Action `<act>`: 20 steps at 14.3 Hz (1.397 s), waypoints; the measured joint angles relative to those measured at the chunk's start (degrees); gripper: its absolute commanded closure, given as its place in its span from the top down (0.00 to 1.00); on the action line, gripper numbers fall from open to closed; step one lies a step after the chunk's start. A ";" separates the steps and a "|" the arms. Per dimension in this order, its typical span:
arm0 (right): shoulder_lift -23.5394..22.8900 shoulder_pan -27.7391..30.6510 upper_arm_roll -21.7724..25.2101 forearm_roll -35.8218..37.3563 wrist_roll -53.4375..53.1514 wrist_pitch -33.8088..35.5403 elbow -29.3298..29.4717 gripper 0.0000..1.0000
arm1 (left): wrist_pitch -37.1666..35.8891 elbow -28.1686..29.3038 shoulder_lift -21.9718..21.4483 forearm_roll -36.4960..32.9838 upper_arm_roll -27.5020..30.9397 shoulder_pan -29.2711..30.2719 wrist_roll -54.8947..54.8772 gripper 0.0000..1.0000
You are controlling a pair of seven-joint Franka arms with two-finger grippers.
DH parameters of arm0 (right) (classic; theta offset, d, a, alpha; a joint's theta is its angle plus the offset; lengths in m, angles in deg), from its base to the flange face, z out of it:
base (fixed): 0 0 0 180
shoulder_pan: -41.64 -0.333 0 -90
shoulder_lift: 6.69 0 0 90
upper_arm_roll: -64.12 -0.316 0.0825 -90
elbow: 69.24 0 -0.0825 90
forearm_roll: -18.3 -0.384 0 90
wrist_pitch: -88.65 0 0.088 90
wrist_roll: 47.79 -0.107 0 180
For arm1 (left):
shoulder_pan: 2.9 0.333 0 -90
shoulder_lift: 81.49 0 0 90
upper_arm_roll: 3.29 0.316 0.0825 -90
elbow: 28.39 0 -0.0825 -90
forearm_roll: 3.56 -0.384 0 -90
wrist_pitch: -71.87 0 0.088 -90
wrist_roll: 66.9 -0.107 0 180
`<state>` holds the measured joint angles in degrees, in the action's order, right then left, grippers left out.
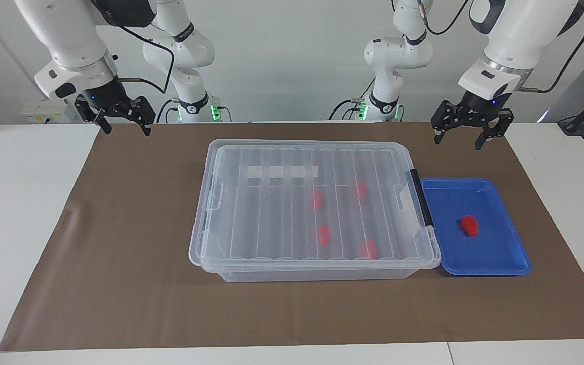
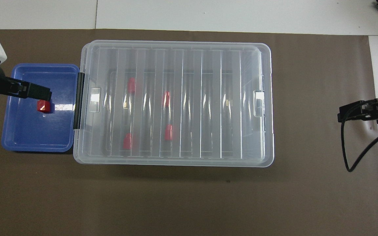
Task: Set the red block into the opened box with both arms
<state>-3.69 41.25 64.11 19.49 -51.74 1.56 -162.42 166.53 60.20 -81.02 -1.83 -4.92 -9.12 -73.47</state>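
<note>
Red blocks (image 1: pixel 324 235) blur beneath the box (image 1: pixel 312 203) lid; left hand (image 1: pixel 467 133) and right hand (image 1: pixel 125 121) released, empty.

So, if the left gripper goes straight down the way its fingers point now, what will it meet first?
Probably the brown mat near the blue tray's robot-side rim. The left gripper hangs open and empty; depth is unclear, so it might meet that rim instead.

arms (image 1: pixel 403 50): white, jointed | joint caps: dark grey | cables: black | grippers: black, two-finger
</note>
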 measured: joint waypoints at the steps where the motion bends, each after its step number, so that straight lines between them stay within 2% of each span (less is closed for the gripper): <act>1: 0.00 0.00 0.00 0.00 0.00 0.00 0.00 1.00 | 0.00 0.01 -0.01 0.00 0.00 0.00 0.00 1.00; 5: 0.00 -0.01 -0.06 -1.15 0.00 -0.53 -0.04 1.00 | 0.00 0.03 -0.03 0.00 0.00 0.00 0.00 1.00; 8: -0.42 -0.16 -0.14 -3.35 -1.73 -5.86 -1.09 1.00 | 0.00 0.04 -0.04 0.00 0.00 0.00 0.00 1.00; 13: -8.14 -7.00 -0.56 -3.91 -6.25 -18.23 -2.74 1.00 | 0.00 0.04 -0.05 0.00 0.00 0.00 0.00 1.00; 16: -12.76 -10.45 -0.65 -4.10 -6.95 -22.65 -3.36 1.00 | 0.00 0.06 -0.05 0.00 0.00 0.00 0.00 1.00; 20: -14.20 -12.18 -0.68 -4.06 -6.96 -28.53 -7.39 1.00 | 0.00 0.07 -0.05 0.00 0.00 0.00 0.00 1.00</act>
<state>-17.89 29.07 63.44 15.42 -58.70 -26.97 -169.80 166.53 60.28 -81.07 -1.83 -4.92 -9.12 -73.47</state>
